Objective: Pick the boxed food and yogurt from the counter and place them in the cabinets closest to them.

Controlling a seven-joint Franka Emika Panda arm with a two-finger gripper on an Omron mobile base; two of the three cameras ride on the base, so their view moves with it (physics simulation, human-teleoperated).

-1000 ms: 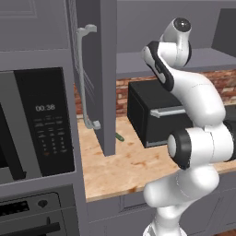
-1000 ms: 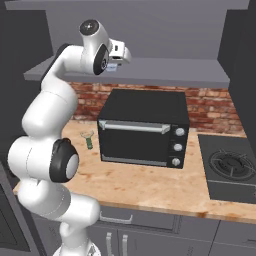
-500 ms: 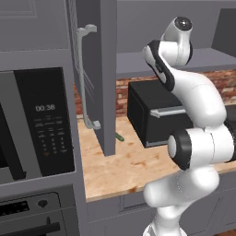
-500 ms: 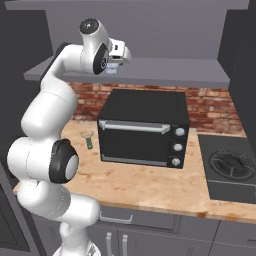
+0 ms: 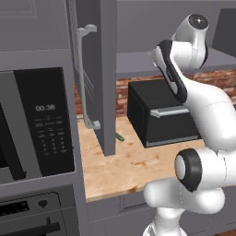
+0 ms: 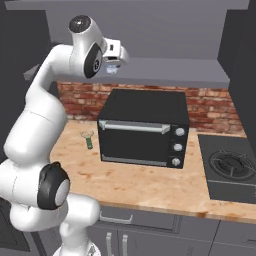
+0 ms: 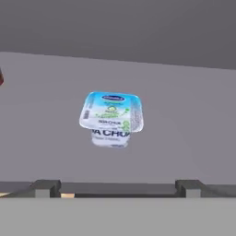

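Note:
The yogurt (image 7: 112,117), a small white cup with a pale blue lid, sits on the grey shelf (image 7: 184,115) of the open upper cabinet. My gripper (image 7: 117,188) is open just in front of it, and its fingertips (image 7: 46,186) stand wide apart and touch nothing. In the right base view the gripper (image 6: 115,61) is raised at the shelf's (image 6: 175,70) left end, with the yogurt (image 6: 112,68) right at it. A red sliver (image 7: 1,76) at the hand view's left edge is too cut off to name. The boxed food is out of view.
A black toaster oven (image 6: 144,127) stands on the counter (image 6: 150,182) under the shelf. A small green item (image 6: 88,140) lies to its left. The cabinet door (image 5: 99,78) hangs open beside a microwave (image 5: 37,124). A stove burner (image 6: 230,167) is at the right.
The jaws have opened wide and let go of the yogurt, which now rests on the shelf. The arm has clearly moved.

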